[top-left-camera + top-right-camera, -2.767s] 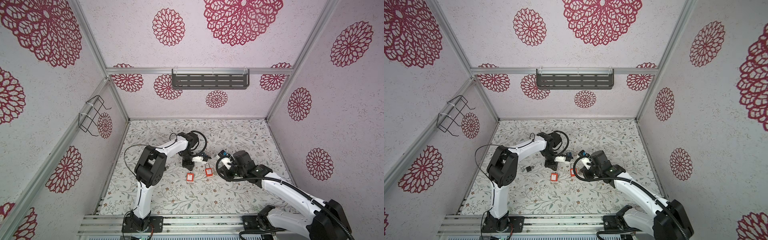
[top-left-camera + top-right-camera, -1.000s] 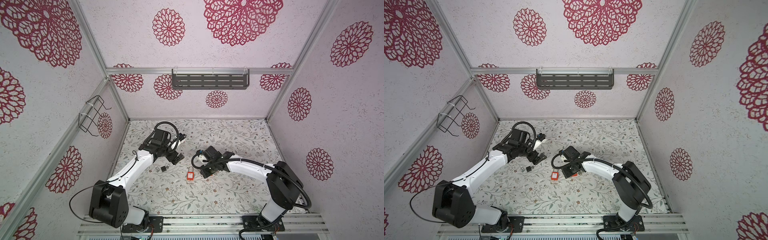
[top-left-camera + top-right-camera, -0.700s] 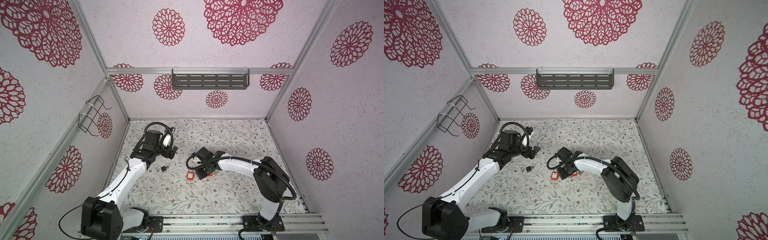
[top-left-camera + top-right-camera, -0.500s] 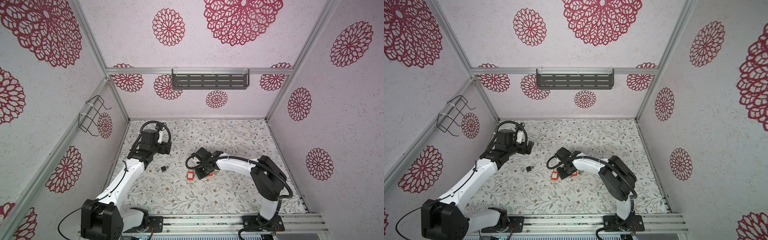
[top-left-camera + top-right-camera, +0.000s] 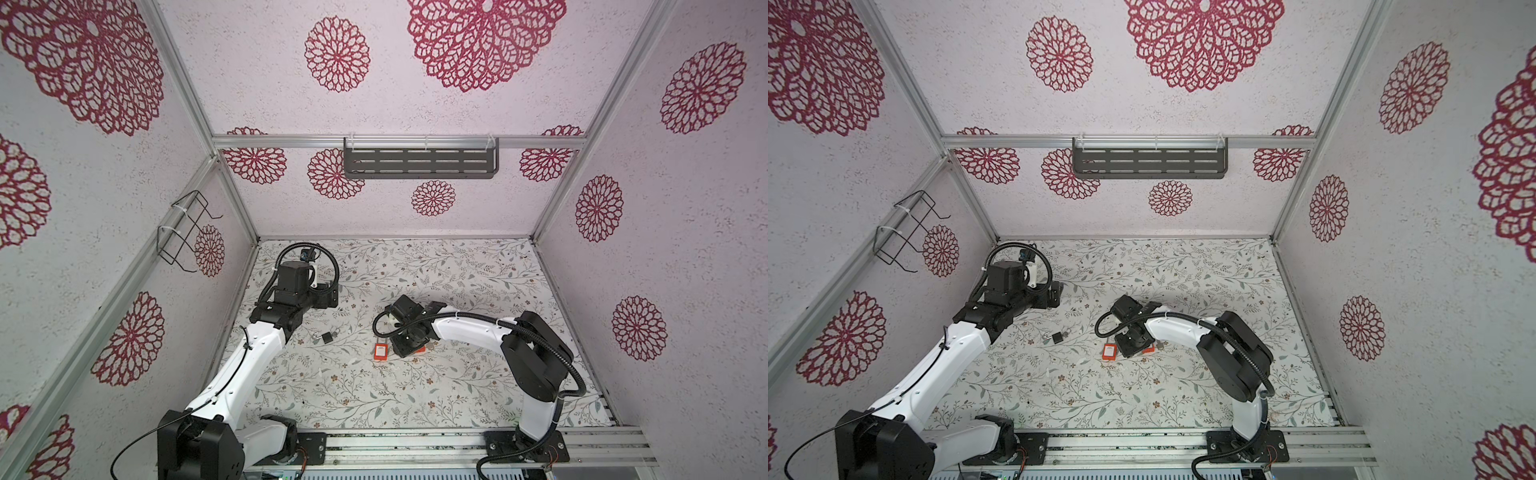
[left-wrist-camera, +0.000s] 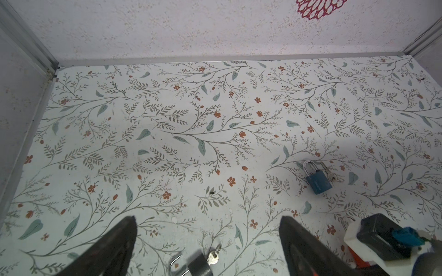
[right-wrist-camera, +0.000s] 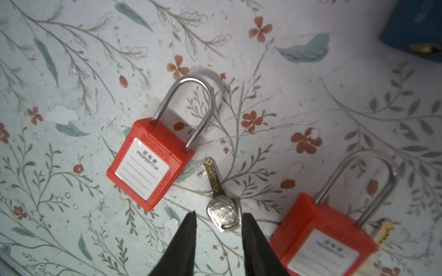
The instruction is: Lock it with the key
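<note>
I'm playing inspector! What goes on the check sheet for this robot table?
Surface: floral-patterned tabletop, flat, slightly scuffed.
Job's things: red plastic padlock with a white label, second red padlock nearby, both lying flat; small silver key loose between them.
Clutter: blue padlock with a steel shackle, keys beside it; dark grey padlock, shackle looks open, key at its end.
Hands: left hand open, empty, above the table; right hand open, straddling the silver key's head, not gripping.
Cables: black cables loop at both wrists; none seen on the locks.
Surroundings: white walls with red flower prints; dark slotted shelf; black wire basket.
</note>
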You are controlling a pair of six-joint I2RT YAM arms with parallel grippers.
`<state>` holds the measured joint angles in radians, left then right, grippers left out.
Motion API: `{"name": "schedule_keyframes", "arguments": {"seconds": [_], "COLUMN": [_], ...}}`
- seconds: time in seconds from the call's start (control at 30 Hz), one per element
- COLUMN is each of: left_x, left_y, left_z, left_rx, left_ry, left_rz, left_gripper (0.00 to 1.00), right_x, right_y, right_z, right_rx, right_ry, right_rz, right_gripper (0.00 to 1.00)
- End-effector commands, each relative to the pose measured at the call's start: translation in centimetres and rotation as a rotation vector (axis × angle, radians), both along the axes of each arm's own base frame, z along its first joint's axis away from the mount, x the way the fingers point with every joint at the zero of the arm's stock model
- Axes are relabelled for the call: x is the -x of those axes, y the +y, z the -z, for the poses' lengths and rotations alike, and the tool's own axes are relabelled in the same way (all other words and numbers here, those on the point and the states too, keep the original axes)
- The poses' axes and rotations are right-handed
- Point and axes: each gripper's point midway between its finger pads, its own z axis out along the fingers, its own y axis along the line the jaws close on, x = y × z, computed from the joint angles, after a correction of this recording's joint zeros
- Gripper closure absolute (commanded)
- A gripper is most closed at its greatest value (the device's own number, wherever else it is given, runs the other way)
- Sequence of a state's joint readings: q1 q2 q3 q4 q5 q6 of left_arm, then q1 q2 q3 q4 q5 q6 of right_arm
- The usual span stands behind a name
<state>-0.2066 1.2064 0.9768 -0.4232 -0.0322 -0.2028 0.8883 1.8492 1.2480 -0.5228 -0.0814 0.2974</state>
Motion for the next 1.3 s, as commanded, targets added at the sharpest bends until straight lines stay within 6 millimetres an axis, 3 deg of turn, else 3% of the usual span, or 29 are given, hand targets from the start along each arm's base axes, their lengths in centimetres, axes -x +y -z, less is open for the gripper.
{"name": "schedule_keyframes", "arguments": {"seconds": [0.0,0.17,0.3,0.47,0.67,0.93,1.27], "left_x": [0.8,2.2,3.4,4.4,4.6,4.1,3.9], "left_y": [0.1,0.8,2.0,3.9,5.9,7.5,7.8], "left_z": [-1.9,-1.4,-0.3,-0.1,1.5,2.9,5.4], "left_rx": [0.061,0.117,0.176,0.294,0.449,0.544,0.577], "left_ry": [-0.012,0.035,0.101,0.142,0.213,0.259,0.315], "left_rz": [-0.023,-0.063,-0.131,-0.225,-0.336,-0.398,-0.428], "left_gripper": [0.03,0.03,0.03,0.03,0.0,0.07,0.13], "right_x": [-1.6,-2.3,-2.9,-3.6,-4.7,-5.2,-5.2], "right_y": [0.6,1.1,2.6,6.4,11.0,15.6,19.3], "right_z": [-5.6,-10.1,-11.7,-12.5,-11.6,-9.3,-6.2], "right_rx": [-0.061,-0.085,-0.079,-0.138,-0.193,-0.238,-0.328], "right_ry": [-0.157,-0.328,-0.421,-0.48,-0.511,-0.517,-0.435], "right_rz": [-0.041,-0.228,-0.416,-0.628,-0.828,-1.066,-1.111], "right_gripper": [0.61,0.56,0.54,0.52,0.51,0.51,0.38]}}
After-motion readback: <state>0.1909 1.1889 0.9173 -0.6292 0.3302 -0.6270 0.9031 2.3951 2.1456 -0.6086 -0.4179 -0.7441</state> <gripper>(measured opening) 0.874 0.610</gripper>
